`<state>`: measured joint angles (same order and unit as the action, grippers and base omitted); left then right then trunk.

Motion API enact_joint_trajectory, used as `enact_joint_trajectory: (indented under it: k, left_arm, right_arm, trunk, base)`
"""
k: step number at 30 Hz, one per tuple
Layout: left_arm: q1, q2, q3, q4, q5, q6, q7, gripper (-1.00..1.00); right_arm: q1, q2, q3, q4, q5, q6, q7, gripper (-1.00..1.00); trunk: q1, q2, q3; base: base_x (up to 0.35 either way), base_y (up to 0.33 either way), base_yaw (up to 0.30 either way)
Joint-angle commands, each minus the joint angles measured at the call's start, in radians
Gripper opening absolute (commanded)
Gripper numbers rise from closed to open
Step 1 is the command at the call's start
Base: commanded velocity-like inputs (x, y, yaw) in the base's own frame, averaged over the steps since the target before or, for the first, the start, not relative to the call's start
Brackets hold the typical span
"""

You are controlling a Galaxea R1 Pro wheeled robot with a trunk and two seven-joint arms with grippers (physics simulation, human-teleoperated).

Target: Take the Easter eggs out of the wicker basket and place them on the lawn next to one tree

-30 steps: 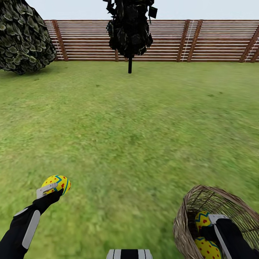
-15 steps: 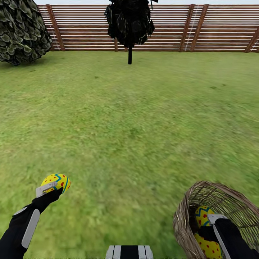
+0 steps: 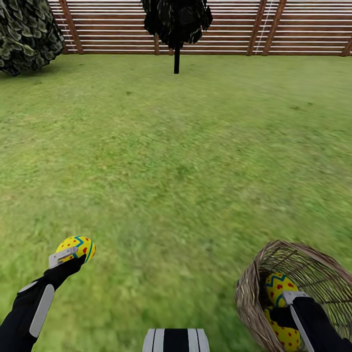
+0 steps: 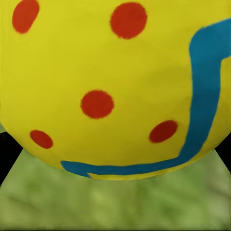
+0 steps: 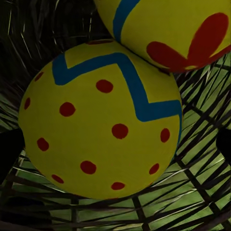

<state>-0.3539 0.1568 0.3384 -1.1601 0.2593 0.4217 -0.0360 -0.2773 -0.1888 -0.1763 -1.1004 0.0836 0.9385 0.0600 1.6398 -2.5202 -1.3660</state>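
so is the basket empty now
No, two eggs still lie in the basket, one touching the other.

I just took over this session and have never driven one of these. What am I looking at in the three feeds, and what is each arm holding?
You are driving a simulated wheeled robot with two arms. The large feed comes from its head camera, looking down over both arms at the lawn, with a wooden fence and a dark tree far ahead. The left gripper is shut on one Easter egg; the left wrist camera shows that egg close up. The right arm reaches into the wicker basket, which stands on the lawn at the right. Two more eggs lie inside; the right wrist camera looks straight at them against the weave. Whether the right gripper is gripping anything cannot be told.
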Motion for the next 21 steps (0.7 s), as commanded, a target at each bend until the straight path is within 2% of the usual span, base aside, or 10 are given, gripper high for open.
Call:
enact_joint_trajectory:
  k: [1, 18, 20, 21]
  left_arm:
    - [0.000, 0.000, 0.002, -0.001, 0.005, 0.006, -0.004, -1.00]
    - [0.001, -0.001, 0.002, -0.022, 0.006, 0.006, -0.004, -1.00]
    - [0.001, -0.005, 0.002, -0.022, 0.005, 0.006, -0.004, -1.00]
    - [0.001, -0.008, 0.002, -0.022, 0.005, 0.006, -0.004, -1.00]
  right_arm:
    - [0.000, 0.000, 0.000, -0.001, 0.009, 0.005, 0.006, 1.00]
    - [0.000, 0.003, 0.003, 0.000, 0.007, 0.004, 0.006, 1.00]
    - [0.000, 0.003, 0.003, 0.000, 0.007, 0.004, 0.006, 1.00]
    - [0.000, 0.003, 0.003, -0.001, 0.007, 0.004, 0.007, -1.00]
  trunk:
    - [0.000, -0.001, -0.005]
    - [0.008, -0.005, -0.070]
    - [0.008, -0.005, -0.070]
    - [0.008, -0.005, -0.070]
  base:
    - [0.000, 0.000, 0.000]
    - [0.000, 0.000, 0.000]
    - [0.000, 0.000, 0.000]
    - [0.000, 0.000, 0.000]
